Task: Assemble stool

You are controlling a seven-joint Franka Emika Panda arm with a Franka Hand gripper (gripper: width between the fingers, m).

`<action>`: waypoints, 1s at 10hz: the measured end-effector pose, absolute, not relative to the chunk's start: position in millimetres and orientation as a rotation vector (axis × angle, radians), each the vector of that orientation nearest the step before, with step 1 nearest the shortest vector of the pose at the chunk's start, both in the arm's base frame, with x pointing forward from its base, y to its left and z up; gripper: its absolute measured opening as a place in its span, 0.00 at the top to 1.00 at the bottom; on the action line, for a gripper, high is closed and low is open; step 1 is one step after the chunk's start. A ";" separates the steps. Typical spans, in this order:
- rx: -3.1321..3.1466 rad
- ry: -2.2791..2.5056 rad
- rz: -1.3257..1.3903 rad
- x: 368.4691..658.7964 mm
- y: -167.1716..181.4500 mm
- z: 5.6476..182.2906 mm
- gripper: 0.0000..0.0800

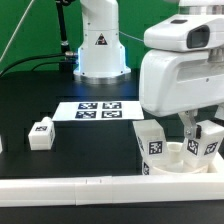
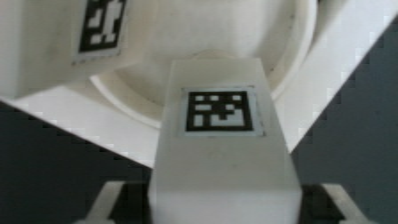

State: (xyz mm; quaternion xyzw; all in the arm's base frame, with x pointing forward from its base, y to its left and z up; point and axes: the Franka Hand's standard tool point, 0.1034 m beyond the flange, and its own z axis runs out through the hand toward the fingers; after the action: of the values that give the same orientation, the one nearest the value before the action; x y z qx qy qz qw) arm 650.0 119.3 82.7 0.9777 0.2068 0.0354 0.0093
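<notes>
Black table [image 1: 30, 90], with the white seat disc [image 1: 178, 163] sitting at the exterior view's right. On it a first leg [image 1: 154, 141] stands upright at the edge. The gripper [image 2: 222, 205] fingers [image 2: 118, 203] are clamped on a second leg [image 2: 221, 110] over the seat, and a third leg [image 1: 40, 133] lies well apart.

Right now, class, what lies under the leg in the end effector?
The round seat disc lies under the leg. The leg hides its own lower end, so whether they touch cannot be seen.
</notes>
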 end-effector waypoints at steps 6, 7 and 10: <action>3.108 -0.543 0.168 651.6 110.5 81.4 0.58; 3.075 -0.797 0.154 651.0 107.3 81.0 0.58; 2.989 -1.119 0.132 650.0 102.5 81.1 0.58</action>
State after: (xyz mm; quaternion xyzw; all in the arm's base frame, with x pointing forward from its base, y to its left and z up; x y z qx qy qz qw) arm 650.0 102.5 81.1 0.9354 -0.3503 0.0414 -0.0263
